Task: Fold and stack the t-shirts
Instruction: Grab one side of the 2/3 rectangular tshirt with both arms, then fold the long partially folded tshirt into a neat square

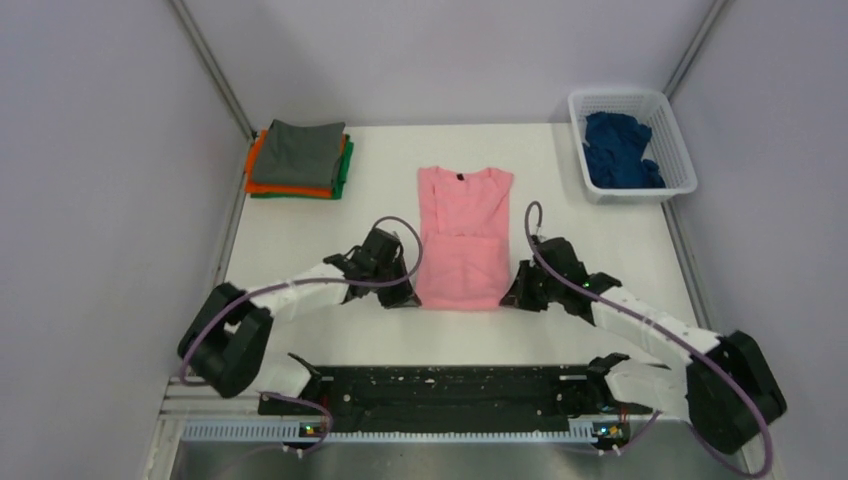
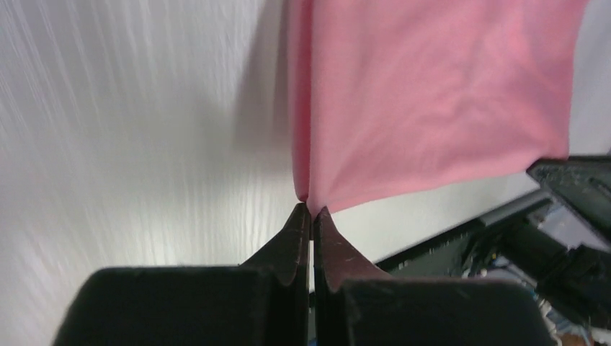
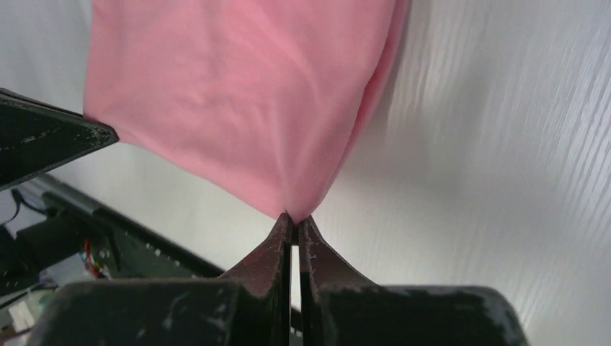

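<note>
The light pink t-shirt (image 1: 463,235) lies in the middle of the table as a long strip, sides folded in, collar at the far end. My left gripper (image 1: 400,297) is shut on its near left corner; the left wrist view shows the pink cloth (image 2: 432,94) pinched at the fingertips (image 2: 311,211). My right gripper (image 1: 517,297) is shut on its near right corner, with the pink cloth (image 3: 238,94) pinched at its tips (image 3: 294,218). A stack of folded grey (image 1: 302,152), orange (image 1: 254,160) and green (image 1: 343,172) t-shirts sits at the far left. The navy t-shirt (image 1: 620,150) lies crumpled in the basket.
The white lattice basket (image 1: 675,150) stands at the far right corner. A black rail with the arm bases (image 1: 440,395) runs along the near edge. Grey walls close in the table on both sides.
</note>
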